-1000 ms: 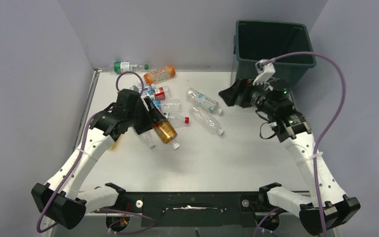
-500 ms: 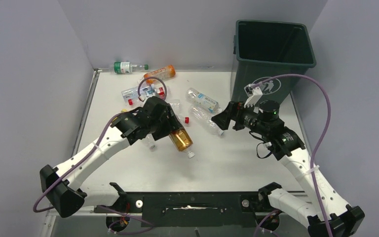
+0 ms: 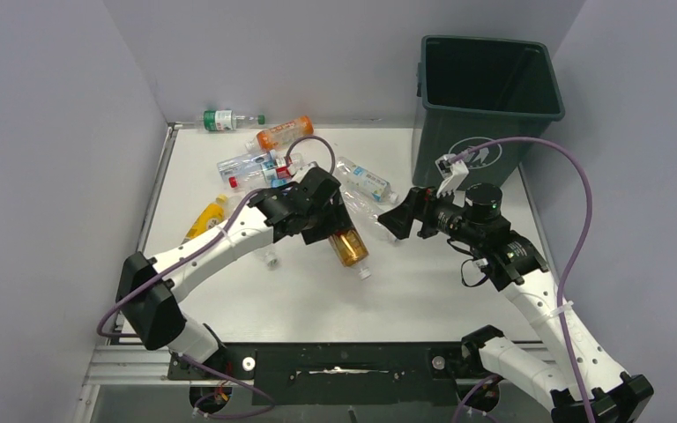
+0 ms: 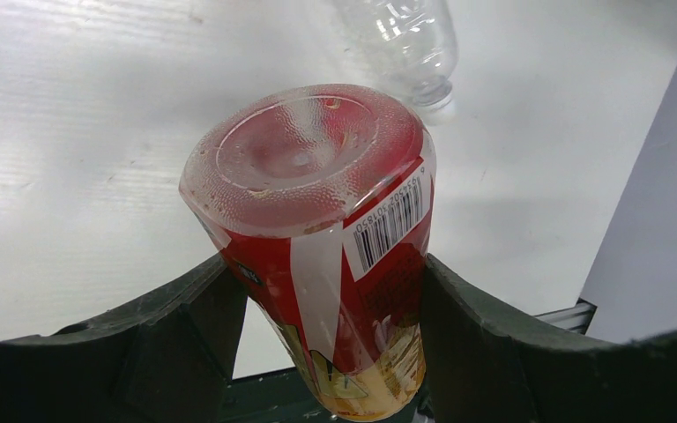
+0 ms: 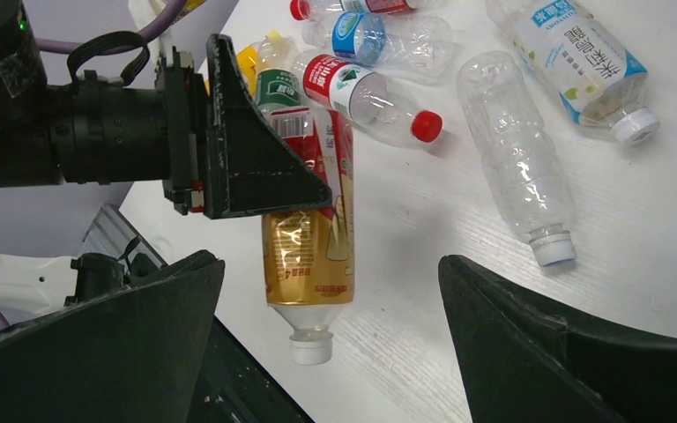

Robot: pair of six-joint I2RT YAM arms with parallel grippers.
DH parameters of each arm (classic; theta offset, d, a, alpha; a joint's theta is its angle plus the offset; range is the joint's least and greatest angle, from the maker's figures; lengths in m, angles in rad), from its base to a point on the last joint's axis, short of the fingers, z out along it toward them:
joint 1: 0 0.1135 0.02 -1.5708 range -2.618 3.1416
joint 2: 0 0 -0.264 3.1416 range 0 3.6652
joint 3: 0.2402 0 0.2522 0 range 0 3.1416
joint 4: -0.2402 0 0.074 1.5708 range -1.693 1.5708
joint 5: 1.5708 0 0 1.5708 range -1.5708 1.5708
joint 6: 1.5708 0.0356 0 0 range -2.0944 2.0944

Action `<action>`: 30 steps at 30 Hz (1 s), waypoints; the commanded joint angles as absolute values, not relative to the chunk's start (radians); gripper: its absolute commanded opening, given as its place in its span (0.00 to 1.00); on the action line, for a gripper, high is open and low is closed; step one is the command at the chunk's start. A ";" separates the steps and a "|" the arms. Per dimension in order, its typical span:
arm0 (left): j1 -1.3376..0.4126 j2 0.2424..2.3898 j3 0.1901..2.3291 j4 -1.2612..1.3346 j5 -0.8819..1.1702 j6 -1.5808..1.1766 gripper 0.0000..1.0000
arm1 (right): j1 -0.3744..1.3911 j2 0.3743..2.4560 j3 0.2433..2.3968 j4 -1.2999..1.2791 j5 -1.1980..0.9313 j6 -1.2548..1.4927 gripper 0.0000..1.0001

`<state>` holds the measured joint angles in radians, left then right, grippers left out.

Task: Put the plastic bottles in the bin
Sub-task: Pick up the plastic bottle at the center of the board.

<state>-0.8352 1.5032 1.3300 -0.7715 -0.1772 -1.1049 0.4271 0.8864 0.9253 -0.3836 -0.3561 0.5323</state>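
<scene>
- One amber bottle (image 3: 348, 248) hangs neck-down, clamped in the left end effector (image 3: 333, 231), which has carried it from centre-left to mid-frame, nearer the bin (image 3: 467, 154) at upper right.
- Right end effector (image 3: 398, 218) gapes wide, empty, facing it; a handover looks likely.
- Clear bottles (image 3: 363, 181) litter the tabletop (image 3: 423, 291) behind, upper left.

White table (image 3: 423, 291) carries scattered plastic bottles (image 3: 366, 182) and, seemingly, the bin (image 3: 458, 132).

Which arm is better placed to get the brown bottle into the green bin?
Probably the right. The left gripper holds the amber bottle mid-table, away from the bin. The right gripper is open, empty, facing the bottle, and sits nearer the bin.
</scene>
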 commanded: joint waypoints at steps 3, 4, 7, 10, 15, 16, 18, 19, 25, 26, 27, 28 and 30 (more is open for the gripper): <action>-0.835 1.554 1.427 -0.625 -0.133 -1.040 0.42 | 0.432 0.873 0.913 -0.385 -0.412 0.543 0.98; -0.834 1.556 1.427 -0.609 -0.124 -1.037 0.42 | 0.432 0.868 0.904 -0.382 -0.422 0.549 0.98; -0.828 1.560 1.424 -0.580 -0.103 -1.027 0.42 | 0.433 0.837 0.869 -0.385 -0.430 0.563 0.96; -0.813 1.551 1.411 -0.557 -0.076 -1.022 0.42 | 0.433 0.808 0.853 -0.405 -0.435 0.562 0.96; -0.768 1.502 1.361 -0.497 -0.014 -1.024 0.42 | 0.437 0.812 0.830 -0.383 -0.477 0.560 0.96; -0.755 1.491 1.352 -0.486 0.002 -1.023 0.42 | 0.439 0.822 0.827 -0.378 -0.478 0.560 0.96; -0.738 1.467 1.337 -0.465 0.022 -1.022 0.42 | 0.444 0.852 0.819 -0.354 -0.495 0.563 0.96; -0.732 1.455 1.329 -0.455 0.030 -1.021 0.42 | 0.449 0.867 0.816 -0.340 -0.499 0.568 0.96; -0.701 1.402 1.281 -0.395 0.111 -1.022 0.42 | 0.523 0.932 0.813 -0.278 -0.425 0.587 0.98; -0.700 1.393 1.270 -0.384 0.122 -1.022 0.42 | 0.532 0.943 0.813 -0.263 -0.424 0.593 0.98; -0.700 1.382 1.260 -0.366 0.133 -1.022 0.42 | 0.538 0.960 0.810 -0.241 -0.431 0.600 0.99; -0.699 1.372 1.247 -0.351 0.142 -1.023 0.42 | 0.544 0.971 0.804 -0.215 -0.441 0.612 0.99; -0.698 1.351 1.220 -0.326 0.153 -1.023 0.43 | 0.553 0.985 0.787 -0.147 -0.467 0.641 0.99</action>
